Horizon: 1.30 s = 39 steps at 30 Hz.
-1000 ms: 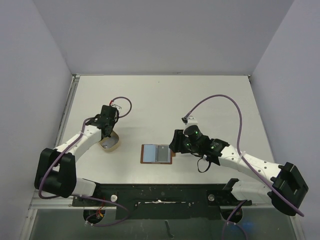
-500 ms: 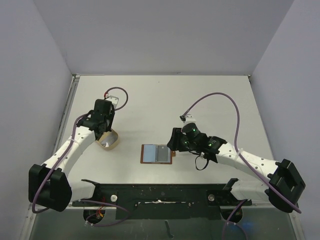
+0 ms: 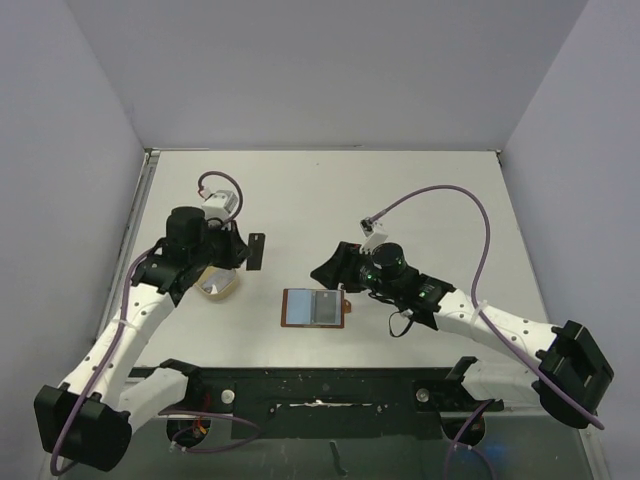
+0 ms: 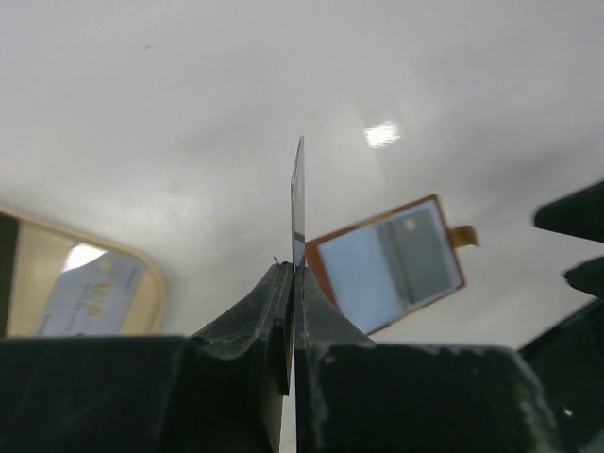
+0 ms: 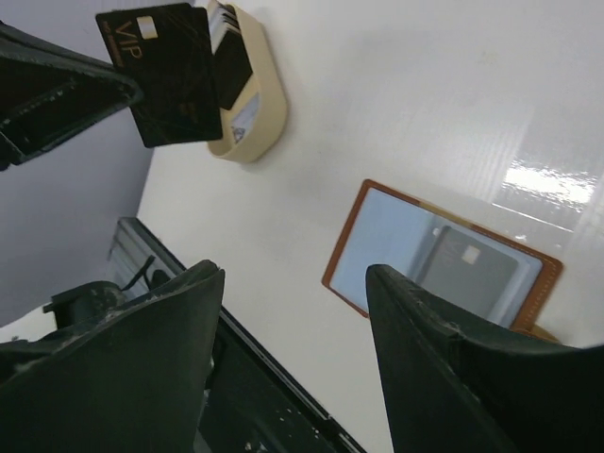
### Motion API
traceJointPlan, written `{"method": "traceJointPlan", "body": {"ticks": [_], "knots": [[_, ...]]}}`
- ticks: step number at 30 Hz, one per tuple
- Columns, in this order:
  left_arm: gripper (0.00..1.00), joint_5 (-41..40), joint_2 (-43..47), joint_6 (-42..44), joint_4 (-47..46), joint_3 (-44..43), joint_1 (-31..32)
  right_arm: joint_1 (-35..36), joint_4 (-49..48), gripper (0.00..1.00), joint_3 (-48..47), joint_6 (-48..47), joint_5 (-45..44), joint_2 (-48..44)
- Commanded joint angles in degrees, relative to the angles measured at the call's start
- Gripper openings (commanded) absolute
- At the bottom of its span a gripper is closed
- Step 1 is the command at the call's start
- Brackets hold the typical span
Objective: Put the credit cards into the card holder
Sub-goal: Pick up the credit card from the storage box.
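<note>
White table, walled on three sides.

Left gripper: raised off the table beyond the dish, jaws pressed together, pinching the black card by its left edge.

Right gripper: jaws spread wide, nothing between them. Hanging just off the far right corner of the holder. In the right wrist view the holder shows in the gap between the two fingers; contact cannot be told.

Holder: open flat on the table near its front edge, between the two grippers, pale blue inside facing up, brown rim all round. Well apart from the left jaws.

Dish: tan, rounded, left of the holder, below the left gripper.

Black card: marked "VIP", held upright in the air, edge-on in the left wrist view, clear of both dish and holder.

Dark card: already lying in the right half of the holder.

Blue card: pale, also marked "VIP", lying in the dish. More cards beside it there, number unclear.
</note>
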<state>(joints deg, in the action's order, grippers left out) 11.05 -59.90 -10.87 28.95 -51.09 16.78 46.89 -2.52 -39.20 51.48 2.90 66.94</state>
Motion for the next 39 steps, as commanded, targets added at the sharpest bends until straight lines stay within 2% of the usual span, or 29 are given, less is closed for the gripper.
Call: {"method": "traceJointPlan", "body": {"ticks": [1,6,10,13,19,22,25,30,36,39], "knots": [[0.00,19.5,5.2,-12.7,-13.5,3.5,-0.4,-0.5,-15.6,0.64,1.8,5.4,3.1,-2.4],[0.00,33.4,7.4,-31.0,-31.8,10.3,-0.4,-1.0,-24.4,0.69,3.8,9.0,6.2,-2.6],[0.00,37.3,7.2,-42.3,-47.1,15.3,-0.4,-1.1,-30.2,0.69,4.3,10.3,9.1,-1.9],[0.00,38.8,6.4,-47.3,-53.2,18.1,-0.4,-1.2,-34.0,0.69,5.1,11.1,10.2,-1.8],[0.00,41.6,3.1,-60.0,-71.3,24.9,-0.3,-1.7,-35.0,0.68,4.0,11.5,13.1,-0.1],[0.00,41.8,2.2,-59.7,-71.0,25.7,-0.3,-1.8,-36.8,0.60,4.3,12.2,14.2,0.2],[0.00,41.7,2.0,-56.8,-66.7,25.4,-0.4,-2.3,-38.7,0.39,5.5,13.3,14.6,-0.1],[0.02,41.1,1.7,-50.2,-57.8,23.4,-0.5,-3.4,-41.4,0.18,8.0,15.2,15.5,-1.0],[0.05,41.0,1.2,-49.4,-57.6,23.7,-0.5,-4.0,-41.6,0.01,9.2,15.4,15.9,-1.6],[0.08,41.1,1.2,-48.5,-56.3,23.3,-0.5,-4.2,-42.1,0.00,10.3,15.7,15.8,-2.2]]}}
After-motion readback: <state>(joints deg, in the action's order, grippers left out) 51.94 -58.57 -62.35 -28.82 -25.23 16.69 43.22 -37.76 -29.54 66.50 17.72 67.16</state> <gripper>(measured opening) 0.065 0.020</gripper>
